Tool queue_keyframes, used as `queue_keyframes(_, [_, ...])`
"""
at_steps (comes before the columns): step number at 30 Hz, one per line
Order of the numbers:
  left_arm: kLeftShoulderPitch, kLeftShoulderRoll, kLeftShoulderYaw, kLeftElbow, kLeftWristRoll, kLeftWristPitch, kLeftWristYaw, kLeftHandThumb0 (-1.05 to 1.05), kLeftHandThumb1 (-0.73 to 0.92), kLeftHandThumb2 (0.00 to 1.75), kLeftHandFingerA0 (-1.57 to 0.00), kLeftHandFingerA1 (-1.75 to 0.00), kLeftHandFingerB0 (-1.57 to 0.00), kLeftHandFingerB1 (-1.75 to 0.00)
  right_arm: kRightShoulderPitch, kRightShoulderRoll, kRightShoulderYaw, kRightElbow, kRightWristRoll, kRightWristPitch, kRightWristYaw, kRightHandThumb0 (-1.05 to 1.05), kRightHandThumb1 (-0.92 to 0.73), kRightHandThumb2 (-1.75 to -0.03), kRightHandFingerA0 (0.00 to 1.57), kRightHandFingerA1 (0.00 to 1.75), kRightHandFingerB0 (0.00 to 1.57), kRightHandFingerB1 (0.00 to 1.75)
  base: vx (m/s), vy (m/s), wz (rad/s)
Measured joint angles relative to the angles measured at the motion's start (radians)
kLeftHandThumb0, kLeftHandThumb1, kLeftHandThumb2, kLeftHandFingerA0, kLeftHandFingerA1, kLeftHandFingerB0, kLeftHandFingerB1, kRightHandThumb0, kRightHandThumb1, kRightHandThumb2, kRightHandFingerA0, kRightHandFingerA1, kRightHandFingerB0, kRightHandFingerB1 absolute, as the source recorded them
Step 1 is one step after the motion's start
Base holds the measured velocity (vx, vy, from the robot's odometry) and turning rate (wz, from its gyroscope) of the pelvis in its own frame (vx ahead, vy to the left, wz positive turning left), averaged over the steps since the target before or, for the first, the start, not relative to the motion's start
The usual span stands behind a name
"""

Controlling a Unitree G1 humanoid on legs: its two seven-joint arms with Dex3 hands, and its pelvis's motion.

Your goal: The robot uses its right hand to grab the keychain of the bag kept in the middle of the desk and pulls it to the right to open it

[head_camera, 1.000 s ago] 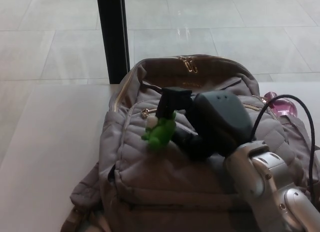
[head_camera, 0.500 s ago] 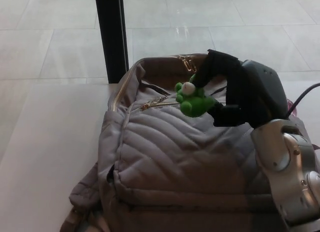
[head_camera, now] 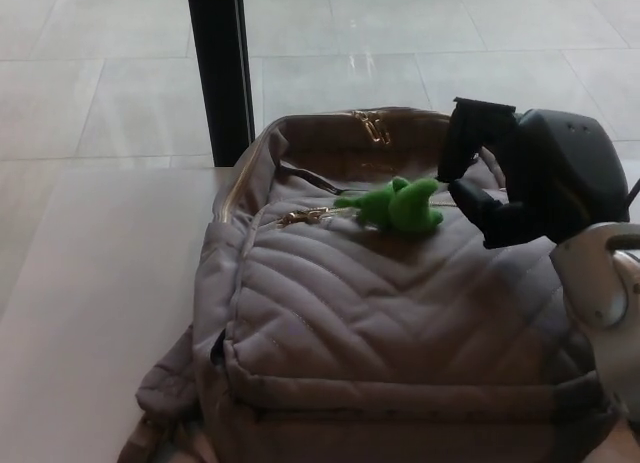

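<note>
Count: one grey quilted bag (head_camera: pixel 370 323), one green keychain (head_camera: pixel 400 205), one robot hand in frame, the right hand (head_camera: pixel 520 183). Left hand not visible.

Bag lies flat on the pale worktop (head_camera: pixel 90 283), roughly centred, top edge pointing away from the camera. Gold zipper (head_camera: pixel 305 217) runs across the upper front panel; a second gold pull (head_camera: pixel 375 128) sits at the top rim of the bag.

Keychain is a small green figure lying on the bag's upper front panel, at the right-hand end of the visible gold zipper run, just below the top opening. It rests on the fabric.

Surroundings: black vertical post (head_camera: pixel 215 73) behind the bag's left corner, tiled floor (head_camera: pixel 400 43) beyond. Nothing lies between the hand and the keychain.

Right hand comes in from picture right, silver forearm (head_camera: pixel 605 293) below it. Hand hovers over the bag's upper right corner, just to the right of the keychain. Fingers (head_camera: pixel 470 143) are closed, with upper finger and lower thumb meeting at the tips; nothing sits between them. No contact with the keychain that I can see; whether the thumb brushes the bag fabric, cannot tell.
</note>
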Motion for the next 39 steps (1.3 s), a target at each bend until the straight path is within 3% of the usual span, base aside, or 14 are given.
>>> queue_keyframes(1, [0.000, 0.000, 0.002, 0.000, 0.000, 0.000, 0.000, -1.05, 0.92, 1.19, -0.89, -1.26, -0.79, -1.13, 0.000, -0.008, 0.003, 0.005, -0.003, -0.008, -0.006, -0.27, -0.28, -1.07, 1.23, 1.42, 1.07, 1.34, 0.00, 0.000, 0.00])
queue_keyframes(3, [0.000, 0.000, 0.004, 0.000, 0.000, 0.000, -0.004, -1.05, 0.90, 1.18, -0.89, -1.28, -0.79, -1.13, -0.001, -0.017, 0.004, 0.014, -0.005, -0.022, -0.015, -0.20, -0.28, -1.11, 0.96, 1.75, 0.70, 1.75, 0.00, 0.000, 0.00])
queue_keyframes(11, [-0.009, -0.005, 0.020, 0.006, -0.004, 0.003, -0.008, -1.05, 0.92, 1.13, -0.98, -1.26, -0.87, -1.15, 0.001, 0.018, -0.010, -0.003, 0.020, -0.036, -0.018, -0.16, -0.40, -1.11, 0.91, 1.75, 0.70, 1.62, 0.00, 0.000, 0.00])
queue_keyframes(13, [-0.009, -0.007, 0.018, 0.008, -0.003, 0.003, -0.006, -1.05, 0.92, 1.16, -0.95, -1.22, -0.85, -1.12, 0.001, 0.029, -0.013, -0.014, 0.032, -0.035, -0.010, -0.32, -0.72, -0.72, 0.94, 1.67, 0.73, 0.78, 0.00, 0.000, 0.00])
queue_keyframes(18, [-0.006, -0.006, 0.006, 0.008, 0.003, 0.003, -0.003, -1.05, 0.92, 1.19, -0.96, -1.23, -0.82, -1.11, -0.005, 0.037, -0.004, -0.081, 0.035, 0.014, 0.058, -0.53, -0.77, -0.66, 0.86, 1.42, 0.49, 0.45, 0.00, 0.000, 0.00])
queue_keyframes(19, [-0.006, -0.006, 0.006, 0.008, 0.003, 0.003, -0.003, -1.05, 0.92, 1.18, -0.98, -1.23, -0.89, -1.12, -0.008, 0.036, 0.000, -0.090, 0.033, 0.027, 0.072, -0.73, -0.80, -0.64, 0.59, 0.95, 0.14, 0.33, 0.00, 0.000, 0.00])
queue_keyframes(20, [-0.007, -0.007, 0.006, 0.008, 0.003, 0.003, -0.003, -1.05, 0.92, 1.19, -0.99, -1.22, -0.90, -1.13, -0.012, 0.035, 0.005, -0.097, 0.030, 0.040, 0.086, -0.81, -0.64, -1.00, 0.58, 0.83, 0.04, 0.36, 0.00, 0.000, 0.00])
queue_keyframes(25, [-0.007, -0.006, 0.004, 0.007, 0.003, 0.003, -0.002, -1.05, 0.68, 1.53, -0.93, -1.18, -0.89, -1.10, -0.030, 0.028, 0.024, -0.137, 0.011, 0.105, 0.155, -0.86, -0.63, -1.03, 0.27, 0.59, 0.05, 0.26, 0.00, 0.000, 0.00])
queue_keyframes(26, [-0.007, -0.006, 0.004, 0.007, 0.003, 0.003, -0.002, -1.05, 0.92, 1.13, -0.93, -1.21, -0.83, -1.10, -0.032, 0.027, 0.025, -0.143, 0.009, 0.113, 0.166, -0.87, -0.64, -1.06, 0.18, 0.57, 0.00, 0.24, 0.00, 0.000, 0.00])
queue_keyframes(27, [-0.008, -0.007, 0.004, 0.007, 0.003, 0.003, -0.002, -1.05, 0.67, 1.52, -0.93, -1.18, -0.88, -1.10, -0.035, 0.025, 0.028, -0.154, 0.005, 0.127, 0.182, -0.89, -0.65, -1.06, 0.16, 0.55, 0.03, 0.24, 0.00, 0.000, 0.00])
queue_keyframes(28, [-0.008, -0.006, 0.005, 0.007, 0.003, 0.003, -0.002, -1.05, 0.91, 1.11, -0.94, -1.22, -0.82, -1.10, -0.038, 0.024, 0.031, -0.163, 0.003, 0.137, 0.197, -0.93, -0.68, -1.06, 0.14, 0.55, 0.05, 0.23, 0.00, 0.000, 0.00])
queue_keyframes(32, [-0.009, -0.007, 0.005, 0.007, 0.003, 0.003, -0.002, -1.05, 0.92, 1.15, -0.92, -1.23, -0.84, -1.11, -0.054, 0.021, 0.046, -0.191, -0.007, 0.176, 0.254, -0.82, -0.63, -1.12, 0.13, 0.57, 0.00, 0.28, 0.00, 0.000, 0.00])
queue_keyframes(34, [-0.011, -0.006, 0.007, 0.007, 0.002, 0.003, -0.002, -1.05, 0.69, 1.48, -0.96, -1.21, -0.91, -1.11, -0.060, 0.018, 0.053, -0.203, -0.009, 0.194, 0.282, -0.97, -0.73, -1.11, 0.15, 0.56, 0.08, 0.32, 0.00, 0.000, 0.00])
queue_keyframes(39, [-0.013, -0.006, 0.009, 0.006, 0.002, 0.003, -0.002, -1.05, 0.92, 1.18, -0.96, -1.23, -0.86, -1.11, -0.070, 0.009, 0.065, -0.220, -0.013, 0.244, 0.352, -0.93, -0.91, -0.69, 0.24, 0.53, 0.11, 0.29, 0.00, 0.000, 0.00])
